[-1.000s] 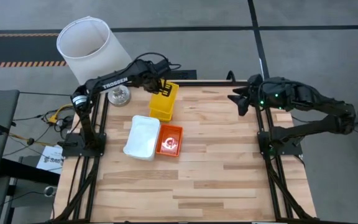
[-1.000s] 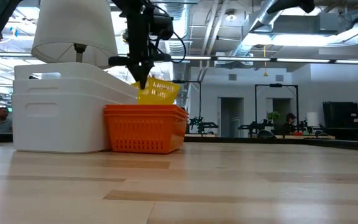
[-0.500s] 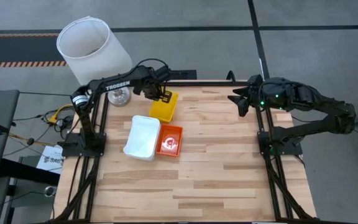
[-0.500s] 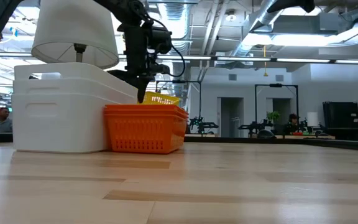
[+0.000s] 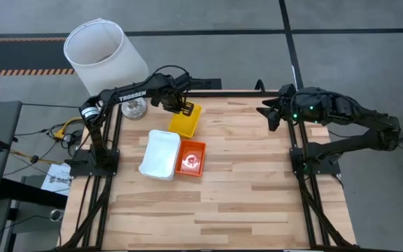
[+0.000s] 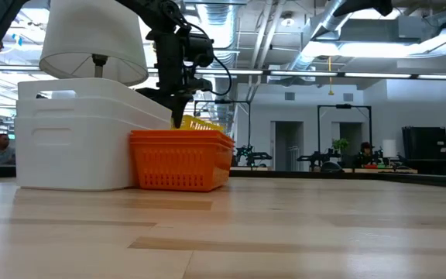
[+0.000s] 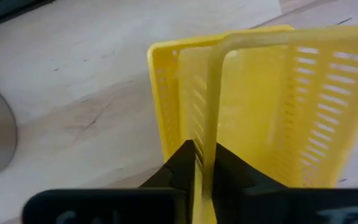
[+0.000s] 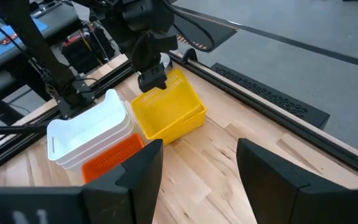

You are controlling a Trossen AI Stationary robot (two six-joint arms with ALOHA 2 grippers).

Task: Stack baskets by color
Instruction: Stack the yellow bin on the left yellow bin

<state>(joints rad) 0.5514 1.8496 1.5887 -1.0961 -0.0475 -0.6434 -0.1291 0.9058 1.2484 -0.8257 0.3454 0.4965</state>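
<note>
Three basket stacks stand mid-left on the table: yellow baskets (image 5: pixel 185 123) farthest back, white baskets (image 5: pixel 159 154) and orange baskets (image 5: pixel 191 157) side by side nearer. My left gripper (image 5: pixel 180 106) points down at the yellow stack's far end, shut on the top yellow basket (image 7: pixel 278 106), which is held tilted over another yellow basket (image 7: pixel 160 93). In the low view only the yellow rim (image 6: pixel 205 124) shows behind the orange stack (image 6: pixel 180 159). My right gripper (image 5: pixel 266 112) hovers open at the far right, holding nothing. My left gripper pinches the top yellow basket's perforated wall at its rim (image 7: pixel 209 124), one finger inside the basket and one outside. The fingers come from above, pointing steeply down, at the basket's far end. The basket is tilted, its gripped end raised above the yellow basket under it.
A big white lampshade (image 5: pixel 96 52) on a metal base (image 5: pixel 133 107) stands at the far left corner, close behind the left arm. The near half and the right side of the wooden table (image 5: pixel 257 203) are bare.
My left gripper has gone down with the yellow basket. The basket hung tilted above the stack a second ago; now it is lower but still tilted, not fully nested in the yellow basket below, and the gripper keeps its hold.
</note>
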